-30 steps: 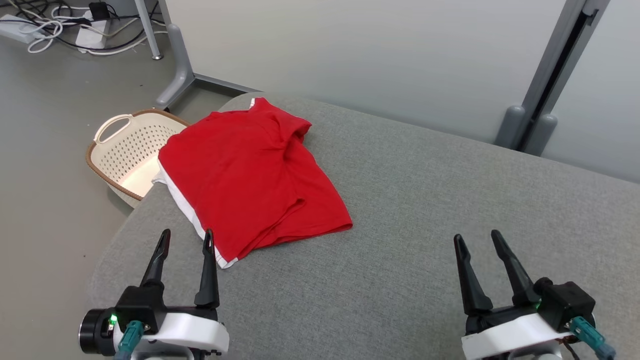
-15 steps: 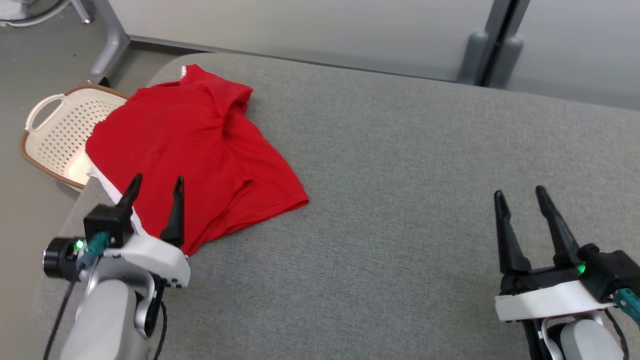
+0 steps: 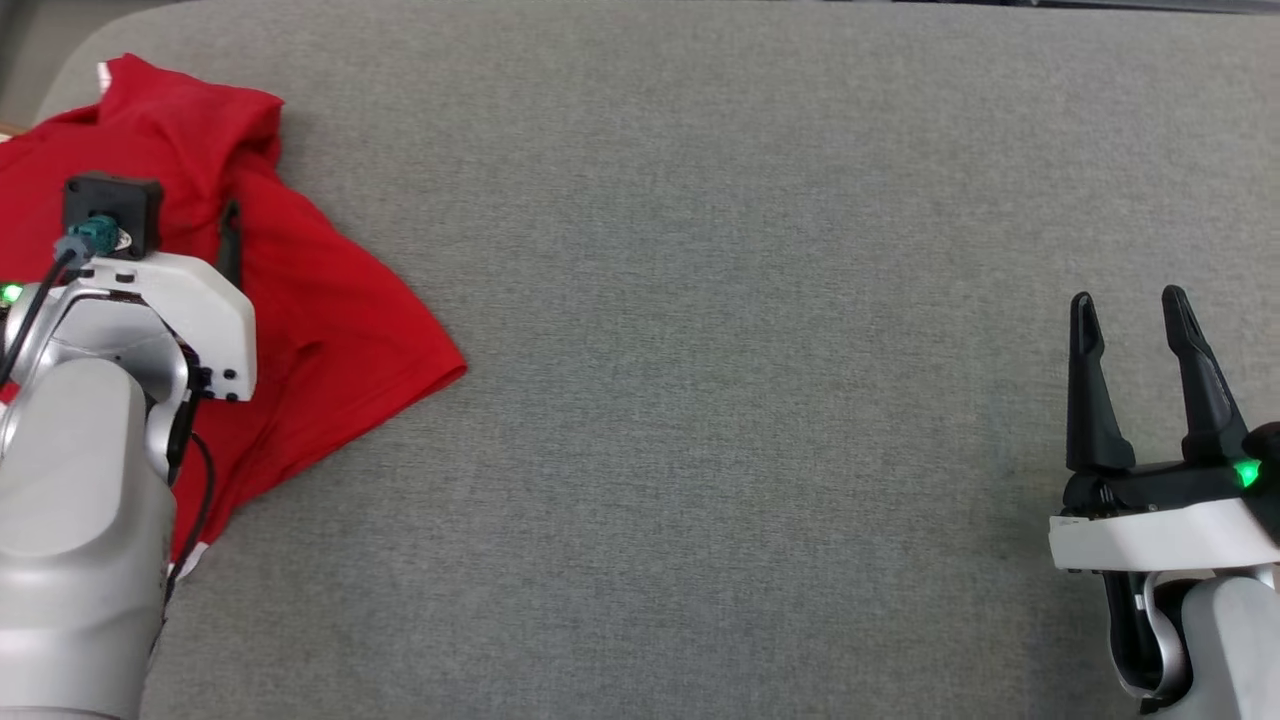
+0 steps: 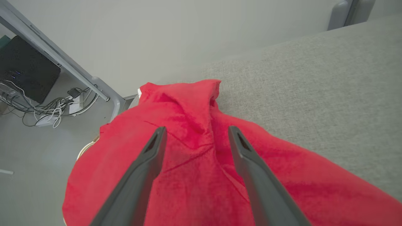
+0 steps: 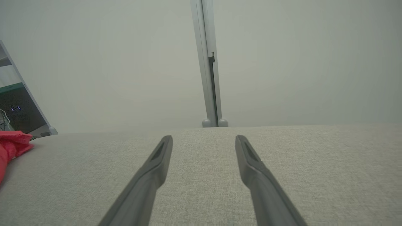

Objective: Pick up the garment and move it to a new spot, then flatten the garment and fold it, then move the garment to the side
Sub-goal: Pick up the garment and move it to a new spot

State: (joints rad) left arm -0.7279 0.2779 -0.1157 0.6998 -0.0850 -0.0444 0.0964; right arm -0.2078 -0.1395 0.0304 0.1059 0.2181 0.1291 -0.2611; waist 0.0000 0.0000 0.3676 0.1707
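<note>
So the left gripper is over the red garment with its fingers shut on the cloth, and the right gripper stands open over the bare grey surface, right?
Not quite: the left gripper is open, its jaws apart over the red garment and pinching nothing, as the left wrist view shows. The right gripper does stand open over the bare grey surface.

garment (image 3: 330, 330): red, white trim | rumpled, loosely folded | grey surface's far-left corner

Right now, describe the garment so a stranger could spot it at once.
Start from the wide grey fabric-covered surface. At its far left corner, below the open left gripper, lies a crumpled red T-shirt. Its bright red with a white edge stands out against the grey around it.
</note>
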